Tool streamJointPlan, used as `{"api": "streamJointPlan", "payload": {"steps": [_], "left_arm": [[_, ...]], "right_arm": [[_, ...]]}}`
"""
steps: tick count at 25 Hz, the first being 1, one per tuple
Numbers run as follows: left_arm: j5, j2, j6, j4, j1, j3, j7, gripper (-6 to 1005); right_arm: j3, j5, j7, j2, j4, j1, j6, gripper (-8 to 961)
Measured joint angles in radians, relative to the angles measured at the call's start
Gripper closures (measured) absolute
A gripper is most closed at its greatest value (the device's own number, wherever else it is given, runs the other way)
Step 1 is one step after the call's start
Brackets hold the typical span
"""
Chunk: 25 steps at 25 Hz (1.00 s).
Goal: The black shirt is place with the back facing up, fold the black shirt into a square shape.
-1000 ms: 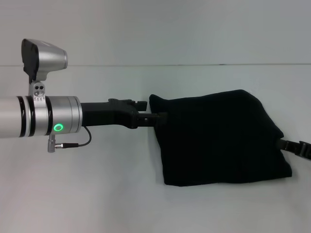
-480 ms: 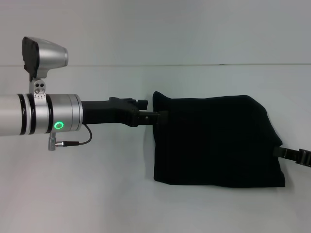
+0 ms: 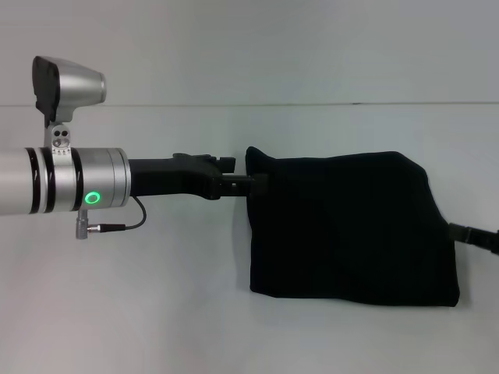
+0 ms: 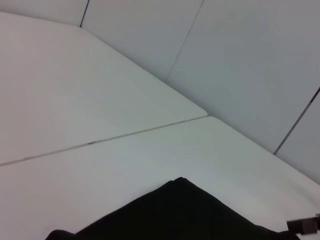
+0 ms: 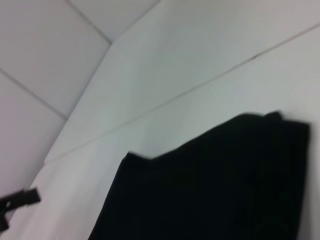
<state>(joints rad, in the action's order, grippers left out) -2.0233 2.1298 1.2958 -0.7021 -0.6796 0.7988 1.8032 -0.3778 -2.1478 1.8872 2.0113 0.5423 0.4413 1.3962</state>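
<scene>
The black shirt (image 3: 347,226) lies folded into a rough square on the white table (image 3: 156,312), right of centre in the head view. My left arm reaches in from the left, and the left gripper (image 3: 261,183) meets the shirt's left edge just below its raised upper corner. Its tip merges with the dark fabric. At the shirt's right edge, only a short black part of my right gripper (image 3: 474,237) shows. The black shirt (image 4: 185,215) fills the bottom of the left wrist view. In the right wrist view the black shirt (image 5: 210,190) is also large.
The table's far edge (image 3: 312,104) runs along a pale wall. A seam (image 4: 110,139) crosses the tabletop. Bare table surface lies in front of and to the left of the shirt.
The shirt's slanted lower edge has levelled and its outline has squared up. The right gripper has stayed close to the right edge. The left arm has barely moved.
</scene>
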Motion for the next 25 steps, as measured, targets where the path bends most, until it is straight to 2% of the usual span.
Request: {"api": "streamJointPlan", "payload": {"steps": [7,12,13,15,20,22,23,25], "left_arm": [[0.007,-0.006,0.026,-0.009,0.000,-0.005,0.022,134],[0.037,-0.018,0.171,-0.020,-0.009,-0.079,0.030,132],[0.045,-0.020,0.203,-0.023,-0.007,-0.093,0.020,131],[0.054,-0.022,0.264,-0.037,0.000,-0.114,-0.005,129],[0.037,-0.032,0.393,-0.100,0.031,-0.126,-0.112,132],[0.011,-0.038,0.410,-0.108,0.034,-0.126,-0.141,134],[0.000,-0.040,0.412,-0.109,0.034,-0.127,-0.147,135],[-0.025,-0.041,0.417,-0.114,0.035,-0.126,-0.153,137]], "right_arm": [[0.125,0.007,-0.030,-0.030,0.038,-0.011,0.024,689],[0.180,0.099,-0.138,-0.036,0.080,-0.012,0.156,447],[0.179,0.115,-0.166,-0.037,0.080,-0.011,0.181,364],[0.172,0.130,-0.228,-0.038,0.082,-0.003,0.235,199],[0.100,0.127,-0.358,-0.041,0.100,0.041,0.341,42],[0.011,0.122,-0.345,-0.042,0.140,0.067,0.347,44],[0.011,0.122,-0.345,-0.042,0.140,0.067,0.347,45],[-0.053,0.121,-0.306,-0.043,0.174,0.083,0.343,48]]}}
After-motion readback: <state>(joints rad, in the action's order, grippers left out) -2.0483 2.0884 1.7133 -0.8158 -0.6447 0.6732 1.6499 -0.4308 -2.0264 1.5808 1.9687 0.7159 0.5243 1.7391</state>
